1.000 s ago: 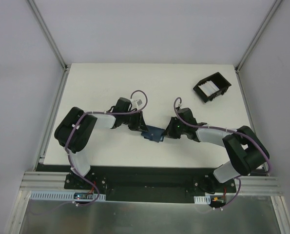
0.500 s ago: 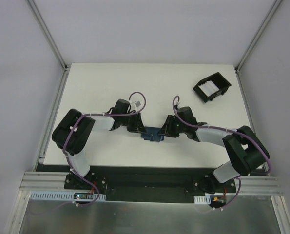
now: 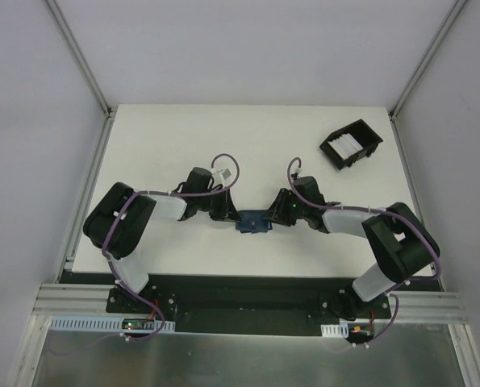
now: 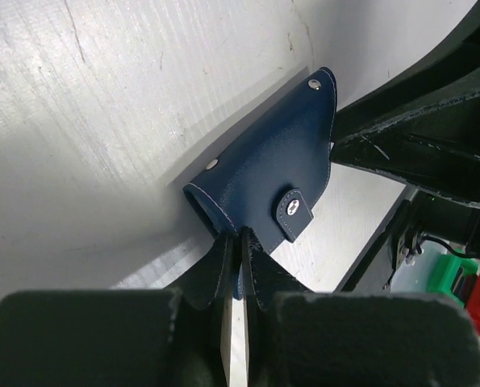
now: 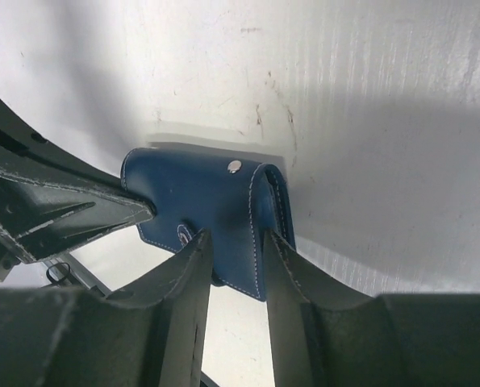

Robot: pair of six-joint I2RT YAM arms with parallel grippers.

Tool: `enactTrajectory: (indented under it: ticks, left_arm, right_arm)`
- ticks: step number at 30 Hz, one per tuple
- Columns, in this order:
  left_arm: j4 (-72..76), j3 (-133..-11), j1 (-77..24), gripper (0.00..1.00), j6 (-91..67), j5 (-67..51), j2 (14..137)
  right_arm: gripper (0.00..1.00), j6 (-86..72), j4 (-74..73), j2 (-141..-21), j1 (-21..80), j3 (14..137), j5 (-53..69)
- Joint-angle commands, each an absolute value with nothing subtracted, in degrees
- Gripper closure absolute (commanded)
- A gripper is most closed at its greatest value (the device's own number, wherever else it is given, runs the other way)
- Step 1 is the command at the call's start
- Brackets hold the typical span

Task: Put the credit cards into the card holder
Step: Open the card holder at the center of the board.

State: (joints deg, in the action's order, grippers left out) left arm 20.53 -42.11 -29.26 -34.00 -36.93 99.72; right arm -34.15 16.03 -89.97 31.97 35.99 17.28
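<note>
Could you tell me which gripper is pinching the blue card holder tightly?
The left gripper: its jaws are shut on the card holder's edge, whereas the right gripper's jaws stand apart.

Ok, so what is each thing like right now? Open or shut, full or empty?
wallet: folded shut, tab down over the front.
left tool: shut, pinching one edge of the wallet.
right tool: open, one finger on each side of the wallet's other end.
tray: on the table's far right, with cards inside.
cards: white, sitting in the tray, nothing holding them.
</note>
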Motion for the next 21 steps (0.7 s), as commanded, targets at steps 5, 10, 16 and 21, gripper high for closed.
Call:
enactTrajectory:
  ticks: [5, 10, 16, 21]
  left_arm:
    - [28.6, -40.4, -30.8, 1.00, -38.1, -43.2, 99.8]
    - [28.1, -40.1, -30.8, 0.87, -37.4, -43.0, 99.3]
    - [24.4, -39.9, -30.8, 0.65, -34.6, -40.2, 97.0]
    - [18.7, -39.7, -29.6, 0.50, -31.0, -36.1, 93.2]
  right_arm:
    - [0.81, -38.6, 32.0, -90.8, 32.9, 35.5, 24.7]
    - [0.99, -37.3, 32.7, -90.1, 33.0, 35.4, 25.4]
    - [1.00, -34.4, 31.7, -87.4, 32.6, 34.9, 25.5]
    - [0.99, -28.3, 27.4, -85.5, 32.2, 34.3, 27.2]
